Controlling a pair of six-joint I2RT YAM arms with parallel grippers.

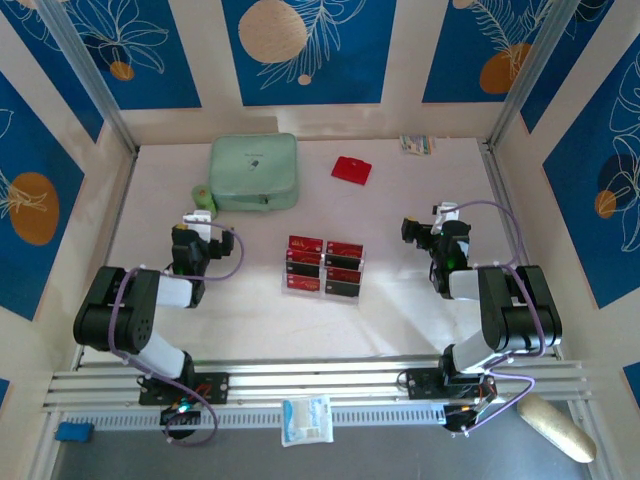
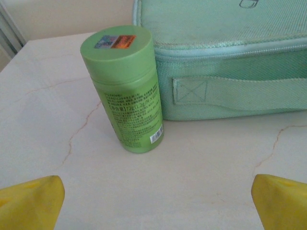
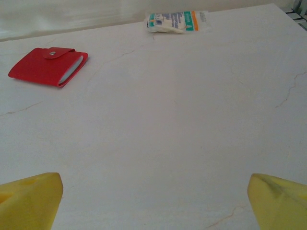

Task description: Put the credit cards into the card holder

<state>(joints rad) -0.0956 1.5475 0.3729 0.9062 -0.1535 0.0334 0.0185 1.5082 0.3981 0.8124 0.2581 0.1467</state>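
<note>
Credit cards (image 1: pixel 305 264) in two columns at centre; card holder (image 1: pixel 351 169) well apart, farther back.

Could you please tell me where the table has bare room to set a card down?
The widest bare patch is on the right, bordered by the flat red snap wallet, the small printed packet and the right edge. Another lies between wallet and clear tiered stand of red cards. Far left is crowded: green cylindrical bottle beside mint-green fabric case.

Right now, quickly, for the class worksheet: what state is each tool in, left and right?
Left tool: open, holding nothing.
Right tool: open, holding nothing.
</note>
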